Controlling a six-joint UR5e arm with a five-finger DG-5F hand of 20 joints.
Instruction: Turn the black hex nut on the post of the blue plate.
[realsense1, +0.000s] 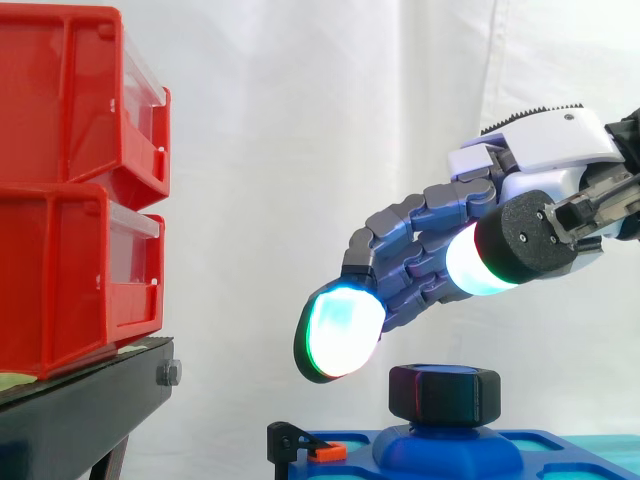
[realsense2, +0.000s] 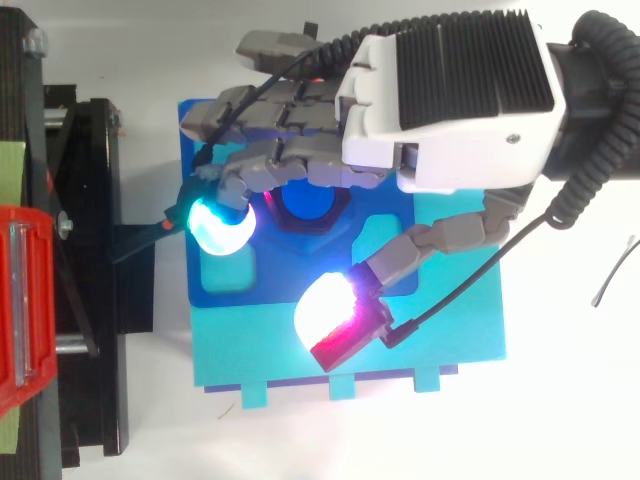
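Observation:
The black hex nut (realsense1: 445, 393) sits on a rounded blue post rising from the blue plate (realsense1: 560, 455). My hand (realsense1: 540, 150) hovers above and to the right of the nut, open, its fingers stretched out and slightly bent toward the left. One glowing cyan-green fingertip (realsense1: 340, 335) hangs just left of the nut and a little above it, not touching. From above, the hand (realsense2: 440, 100) covers part of the plate (realsense2: 215, 295). The nut (realsense2: 312, 227) shows between the fingers and the thumb, whose tip glows white and red.
Two stacked red bins (realsense1: 70, 200) stand on a black stand (realsense1: 90, 410) at the left. A small black clamp with an orange tab (realsense1: 310, 447) sits at the plate's left edge. The plate rests on a teal base (realsense2: 440, 340).

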